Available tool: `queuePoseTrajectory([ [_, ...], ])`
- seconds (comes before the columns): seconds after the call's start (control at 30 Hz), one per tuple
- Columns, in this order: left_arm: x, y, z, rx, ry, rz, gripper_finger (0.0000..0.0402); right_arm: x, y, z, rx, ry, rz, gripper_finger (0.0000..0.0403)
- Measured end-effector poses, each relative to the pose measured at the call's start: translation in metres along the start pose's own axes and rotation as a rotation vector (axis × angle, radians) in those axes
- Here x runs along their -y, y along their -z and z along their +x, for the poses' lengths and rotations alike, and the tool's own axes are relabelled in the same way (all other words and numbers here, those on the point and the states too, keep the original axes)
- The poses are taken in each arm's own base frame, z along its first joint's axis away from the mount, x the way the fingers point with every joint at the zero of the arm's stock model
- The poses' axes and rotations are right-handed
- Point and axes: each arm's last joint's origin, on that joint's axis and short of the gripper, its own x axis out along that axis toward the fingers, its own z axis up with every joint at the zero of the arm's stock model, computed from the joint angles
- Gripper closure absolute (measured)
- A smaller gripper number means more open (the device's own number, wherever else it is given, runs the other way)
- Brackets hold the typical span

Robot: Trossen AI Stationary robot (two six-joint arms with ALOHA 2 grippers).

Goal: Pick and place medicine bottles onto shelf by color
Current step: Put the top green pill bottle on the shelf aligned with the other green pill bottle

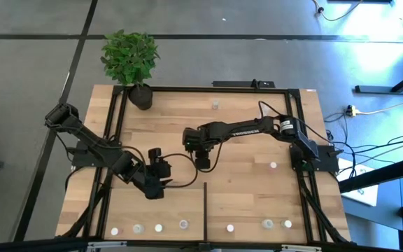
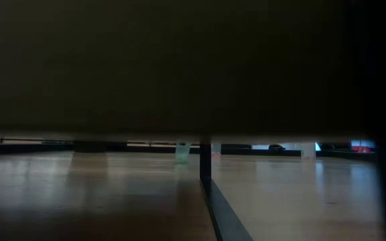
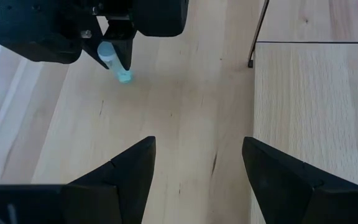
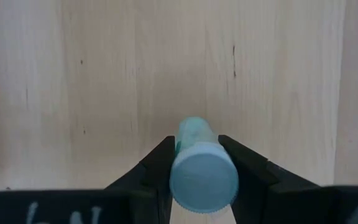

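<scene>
Grey floor surrounds the table (image 1: 82,147); potted plant (image 1: 131,63) sits at its far-left corner, cables and a power strip lie off to the right. Low view is mostly dark; it gives you only a strip of wood surface, the black divider bar (image 2: 205,164) and pale bottles far back on both sides of it.

Right gripper (image 1: 203,162), approx table centre: fingers (image 4: 157,168) closed narrow on a bottle w/ teal cap (image 4: 202,177). Right wrist view shows the cap facing the camera, the body clamped on both sides, light wood behind. Left wrist view shows the same bottle tilted, base end lowest, close above the boards; whether it touches the wood you can't tell.

Left gripper (image 1: 161,171), just left of the right one, near-left of centre: fingers (image 3: 126,171) stand wide apart, nothing between them, bare wood in the gap. It points toward the right gripper.

Shelf (image 1: 243,203): broad light boards, thin black rails, short divider bar running from the near edge toward the middle.

Bottles, high view:
- 4 in a row at the near edge, left of the divider (image 1: 158,227).
- 3 at the near edge, right of the divider (image 1: 268,224).
- 1 alone on the right side, mid-depth (image 1: 273,166).
- 1 alone near the far rail, centre (image 1: 215,105).
Cap colours too small to tell from above.
</scene>
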Motion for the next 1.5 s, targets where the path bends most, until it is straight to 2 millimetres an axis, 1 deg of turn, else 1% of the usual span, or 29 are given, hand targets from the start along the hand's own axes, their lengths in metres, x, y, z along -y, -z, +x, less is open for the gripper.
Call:
queuePoseTrajectory([
  [1.27, -0.0014, -0.0009, 0.0008, 0.000, -0.004, -0.024, 0.0168, 0.0000, -0.0009, 0.0001, 0.010, 0.001, 0.003, 0.0285],
  [1.5, -0.0014, -0.0009, 0.0008, 0.000, -0.004, -0.026, 0.0168, -0.0006, -0.0009, 0.0001, 0.010, -0.023, 0.000, 0.0289],
])
